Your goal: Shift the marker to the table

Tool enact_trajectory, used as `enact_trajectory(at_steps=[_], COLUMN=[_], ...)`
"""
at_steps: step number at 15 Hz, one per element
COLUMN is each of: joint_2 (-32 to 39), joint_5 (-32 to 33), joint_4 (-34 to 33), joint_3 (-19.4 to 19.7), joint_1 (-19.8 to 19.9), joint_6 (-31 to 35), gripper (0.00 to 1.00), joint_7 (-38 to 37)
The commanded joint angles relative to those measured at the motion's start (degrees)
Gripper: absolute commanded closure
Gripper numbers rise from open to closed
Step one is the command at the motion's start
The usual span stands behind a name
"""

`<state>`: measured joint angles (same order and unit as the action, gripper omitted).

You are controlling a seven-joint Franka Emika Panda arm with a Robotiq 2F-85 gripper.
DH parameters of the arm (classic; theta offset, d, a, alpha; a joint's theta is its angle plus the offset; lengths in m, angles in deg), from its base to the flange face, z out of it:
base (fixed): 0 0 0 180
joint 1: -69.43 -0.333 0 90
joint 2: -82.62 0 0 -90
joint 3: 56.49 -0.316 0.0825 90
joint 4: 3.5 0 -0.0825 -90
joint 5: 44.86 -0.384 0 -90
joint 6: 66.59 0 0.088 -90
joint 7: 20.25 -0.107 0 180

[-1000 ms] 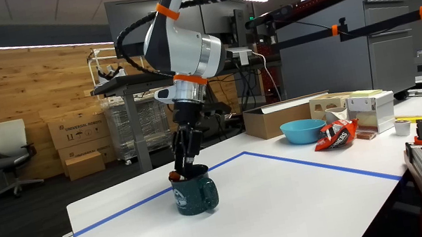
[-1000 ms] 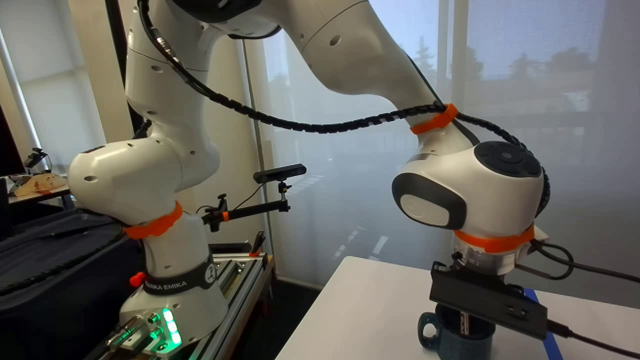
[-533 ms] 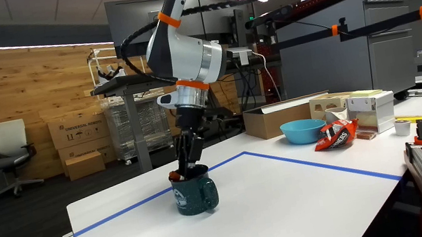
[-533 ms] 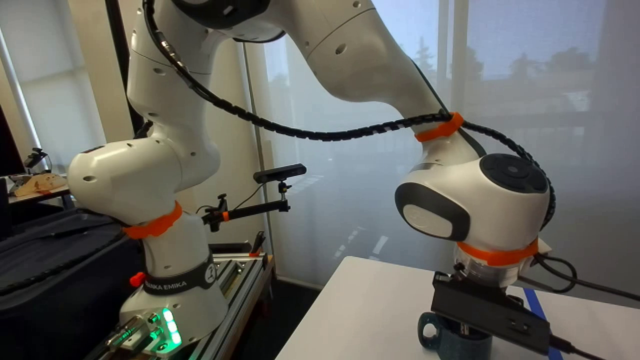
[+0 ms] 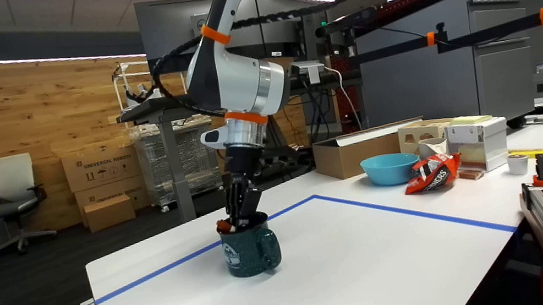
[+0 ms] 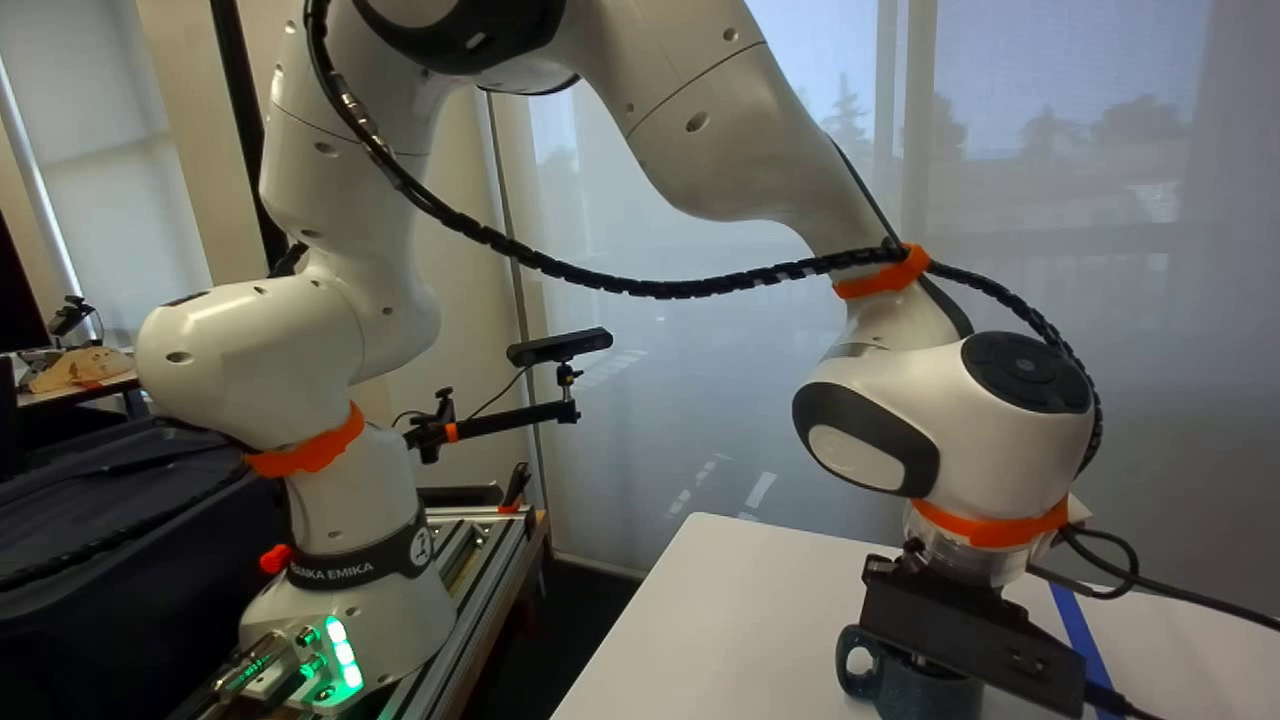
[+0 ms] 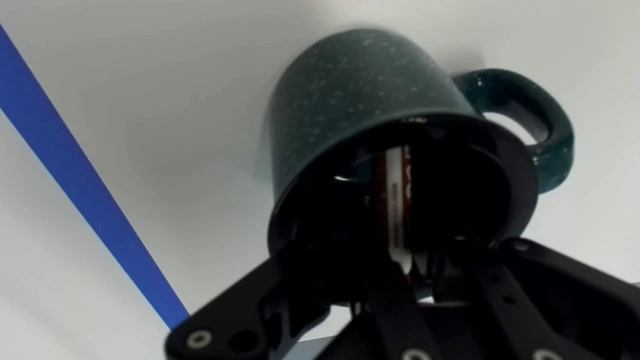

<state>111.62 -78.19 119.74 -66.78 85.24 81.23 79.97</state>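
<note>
The dark teal mug (image 5: 242, 261) stands upright on the white table (image 5: 337, 269), within the blue tape lines. Inside it leans the marker (image 7: 395, 200), red with a white stripe in the wrist view. Its orange-red end (image 5: 224, 226) pokes over the mug's rim. My gripper (image 5: 243, 216) points down with its fingertips inside the mug's mouth, drawn together around the marker's upper part. Deep shadow in the wrist view hides the exact contact. In an exterior view the wrist camera covers the fingers above the mug (image 6: 930, 695).
Behind the tape, a blue bowl (image 5: 391, 169), a red snack bag (image 5: 432, 172), a cardboard box (image 5: 358, 154), a white bin (image 5: 478, 144) and a small white cup (image 5: 518, 164) stand at the back. The mug's handle (image 5: 269, 249) sticks out beside the gripper.
My gripper has come down deeper into the mug, and its fingers have closed together. The marker's orange end has shifted very slightly. The mug stays in place.
</note>
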Motion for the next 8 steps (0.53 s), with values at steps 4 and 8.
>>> enact_trajectory(at_steps=[4,8], joint_2=[-5.6,-11.5], joint_5=[-0.7,-0.8], joint_4=[2.0,4.9], joint_3=[-1.3,-0.9], joint_1=[0.3,-0.7], joint_6=[-0.7,-1.2], gripper=[0.95,0.95], joint_7=[0.5,0.0])
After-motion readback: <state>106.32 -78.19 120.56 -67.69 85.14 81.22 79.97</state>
